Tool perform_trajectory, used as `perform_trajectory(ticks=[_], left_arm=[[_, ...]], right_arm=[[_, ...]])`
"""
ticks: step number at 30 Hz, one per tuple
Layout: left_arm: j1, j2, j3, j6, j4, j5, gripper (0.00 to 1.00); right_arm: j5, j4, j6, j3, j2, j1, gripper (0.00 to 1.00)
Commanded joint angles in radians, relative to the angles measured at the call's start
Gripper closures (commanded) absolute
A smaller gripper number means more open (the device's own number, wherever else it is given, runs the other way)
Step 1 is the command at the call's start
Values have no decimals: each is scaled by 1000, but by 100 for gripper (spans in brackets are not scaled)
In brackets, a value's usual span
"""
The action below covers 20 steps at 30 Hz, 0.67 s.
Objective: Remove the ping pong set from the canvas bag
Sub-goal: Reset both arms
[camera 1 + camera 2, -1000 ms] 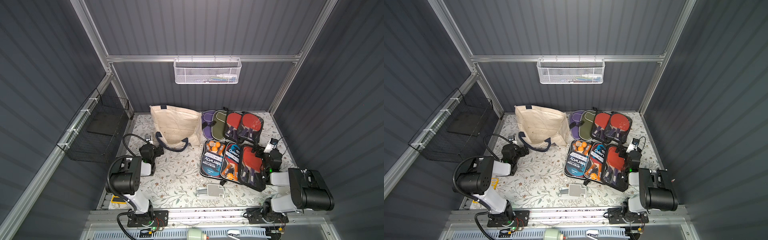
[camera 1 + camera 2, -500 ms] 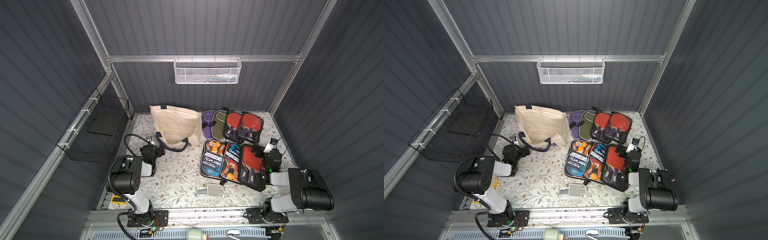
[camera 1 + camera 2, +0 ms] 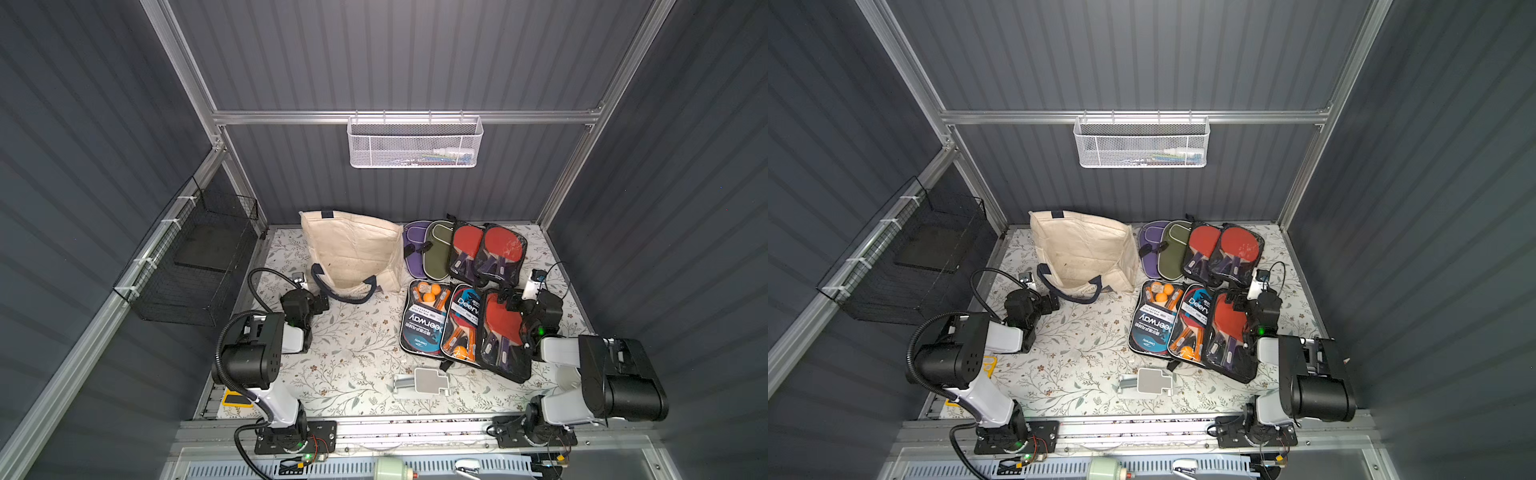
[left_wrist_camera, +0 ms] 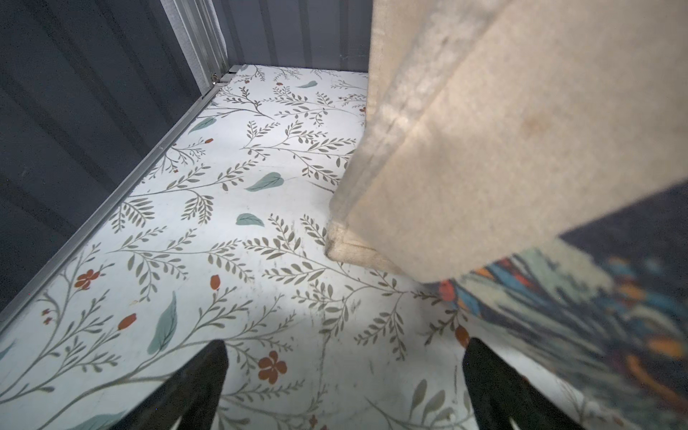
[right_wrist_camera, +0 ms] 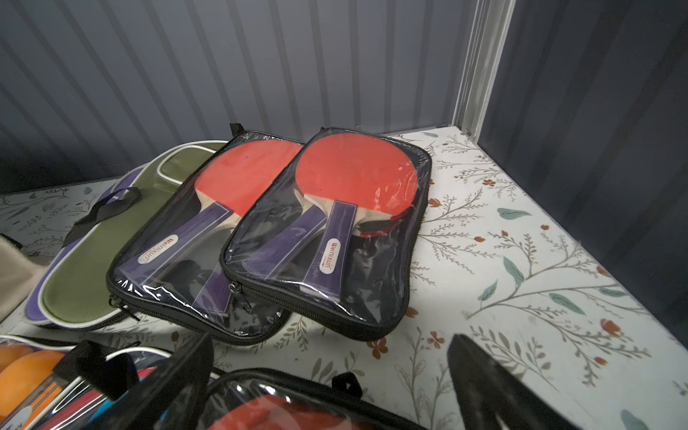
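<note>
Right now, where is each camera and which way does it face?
Top views: high over the front, looking down on the bag, paddle cases and both arms.
Left wrist: low over the table, facing the bag's corner; open left claw's tips show.
Right wrist: low, facing two red paddle cases by the back wall; open right claw's tips show.
Shared: the bag, in top and left wrist views.

Canvas bag (image 4: 502, 149) on floral mat (image 4: 223, 223); blurred patch (image 4: 595, 316), perhaps print; fingers (image 4: 193, 391) apart
</note>
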State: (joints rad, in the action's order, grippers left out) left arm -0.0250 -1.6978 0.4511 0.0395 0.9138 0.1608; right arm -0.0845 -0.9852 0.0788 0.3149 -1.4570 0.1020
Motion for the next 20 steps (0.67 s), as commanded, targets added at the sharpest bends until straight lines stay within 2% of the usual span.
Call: perform_trajectory(ticks=[1, 4, 6, 7, 20], left_arm=[[-4, -13, 9, -18, 14, 9, 0], [-6, -15, 9, -23, 12, -6, 0], [-8, -21, 33, -73, -25, -96, 0], [-10, -17, 32, -69, -30, -102, 1], [-10, -20, 34, -67, -26, -95, 0]], right_arm=[[-18, 15, -13, 16, -5, -5, 1], [-18, 14, -13, 16, -5, -5, 1], [-18, 14, -11, 16, -5, -5, 1], [-18, 14, -11, 16, -5, -5, 1], [-17, 32, -14, 28, -13, -7, 1]])
